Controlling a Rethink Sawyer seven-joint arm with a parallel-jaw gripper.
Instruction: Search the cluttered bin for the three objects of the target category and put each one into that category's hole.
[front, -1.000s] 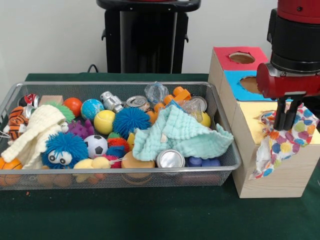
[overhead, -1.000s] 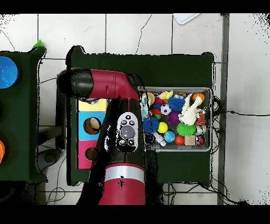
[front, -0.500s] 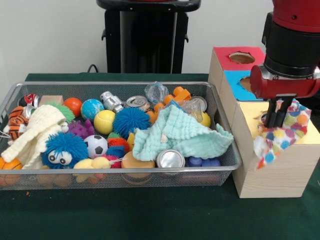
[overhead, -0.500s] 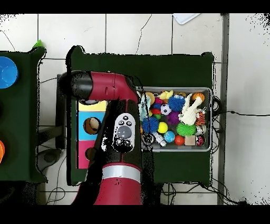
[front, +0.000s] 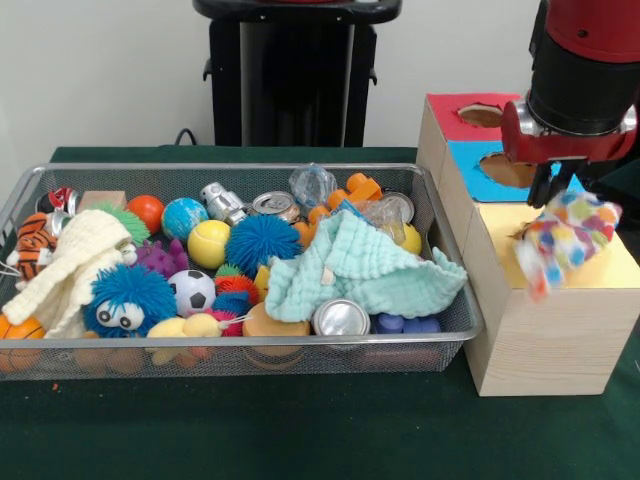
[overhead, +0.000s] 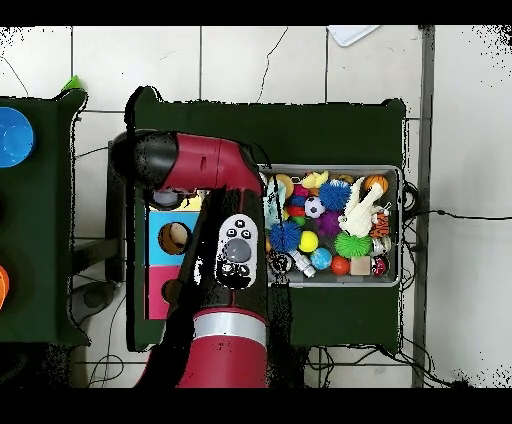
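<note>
A polka-dot cloth (front: 565, 238) hangs bunched just above the yellow top (front: 612, 268) of the wooden sorting box, and my gripper (front: 552, 192) is shut on its upper end. The yellow hole is hidden behind the cloth. Beyond it lie the blue top (front: 508, 172) and the red top (front: 482, 113), each with a round hole. In the wire bin (front: 240, 168), a mint cloth (front: 355, 265) is draped at the right and a cream knit cloth (front: 62, 268) at the left. In the overhead view my arm (overhead: 235, 250) covers the gripper and most of the box (overhead: 172, 238).
The bin (overhead: 335, 225) is packed with balls, cans, a fuzzy blue toy (front: 128, 298), a tiger toy (front: 32, 243) and a soccer ball (front: 191, 291). A black stand (front: 292, 75) rises behind the bin. Green felt covers the table (front: 300, 430).
My gripper has shifted slightly toward the back of the box. The polka-dot cloth has been pulled back from draping over the box's front face and now hangs clear above the yellow top.
</note>
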